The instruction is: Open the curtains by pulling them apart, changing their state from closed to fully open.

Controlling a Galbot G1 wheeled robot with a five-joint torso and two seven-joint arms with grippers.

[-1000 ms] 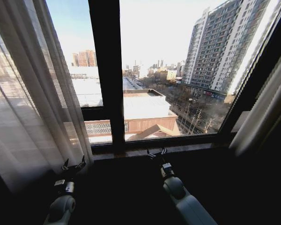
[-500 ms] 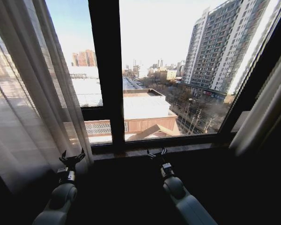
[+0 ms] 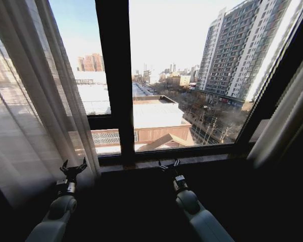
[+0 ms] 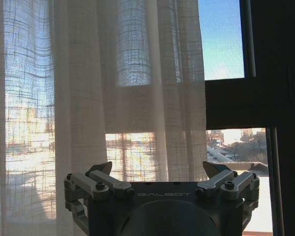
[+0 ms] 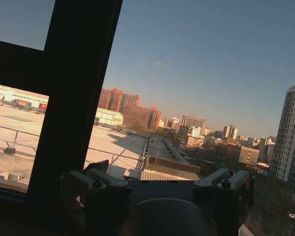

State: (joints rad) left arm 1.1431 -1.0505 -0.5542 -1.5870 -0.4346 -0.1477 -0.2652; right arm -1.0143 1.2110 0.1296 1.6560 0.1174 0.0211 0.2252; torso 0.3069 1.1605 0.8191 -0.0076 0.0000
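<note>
I see the curtains (image 3: pixel 30 101) bunched at the far left of the window, with another panel gathered at the far right edge. My left gripper (image 3: pixel 73 167) sits just beside the left panel's lower hem, fingers spread and holding nothing. My right gripper (image 3: pixel 169 165) hangs near the window frame (image 3: pixel 116 80), also spread wide and empty.

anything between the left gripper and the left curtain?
Nothing visible. The left gripper is open, right in front of the left curtain near its inner edge; in the left wrist view fabric lies past the fingertips, with the window frame and glass at the right. The right gripper is open by the sill.
</note>
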